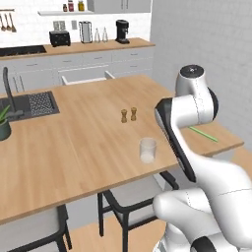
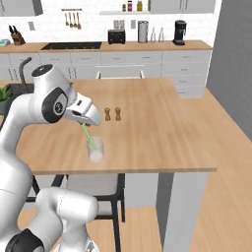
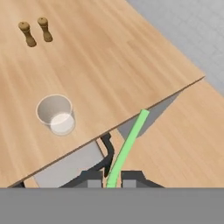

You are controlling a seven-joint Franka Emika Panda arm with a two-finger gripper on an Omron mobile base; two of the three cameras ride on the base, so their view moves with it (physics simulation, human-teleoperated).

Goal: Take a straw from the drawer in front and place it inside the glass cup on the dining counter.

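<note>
Gripper [image 3: 113,180] pinched tight on green straw [image 3: 127,146]; straw sticks out ahead of fingertips, above dining counter [image 3: 131,57] edge. Glass cup [image 3: 55,114] upright on counter, ahead-left of hand, apart from straw tip. Two wooden shakers [image 3: 36,30] farther ahead.

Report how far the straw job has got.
Done: the straw is out of its drawer and gripped in the shut hand. In hand: it is being carried beside the dining counter; the hand view shows its free end off the counter edge, apart from the glass cup. Left: bring the straw over the cup, which has nothing in it, lower it in and let go.
</note>
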